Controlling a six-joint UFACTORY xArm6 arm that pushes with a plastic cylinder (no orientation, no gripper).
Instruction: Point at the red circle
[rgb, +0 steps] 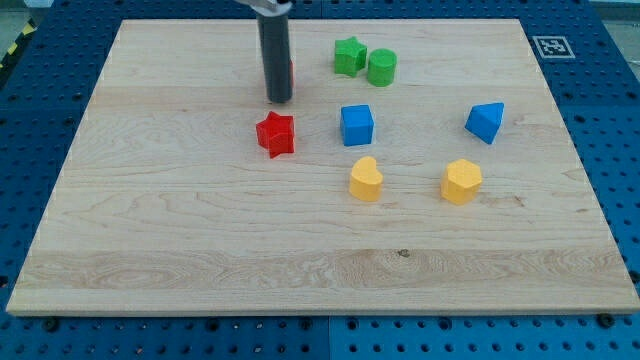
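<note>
Red circle block (292, 75) mostly hidden behind dark rod, only a sliver showing at its right edge, toward the back of wooden board (200, 250), a little left of centre. My tip (279, 100) touching it, holding nothing.

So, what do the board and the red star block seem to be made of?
The board looks like pale wood with a matte finish: grain lines and plank seams show. The red star block looks like painted wood or plastic: uniform colour, slight sheen. I cannot tell which.

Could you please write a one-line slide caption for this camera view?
My tip rests at a mostly hidden red block, above the red star, with green, blue and yellow blocks to the view's right.
</note>
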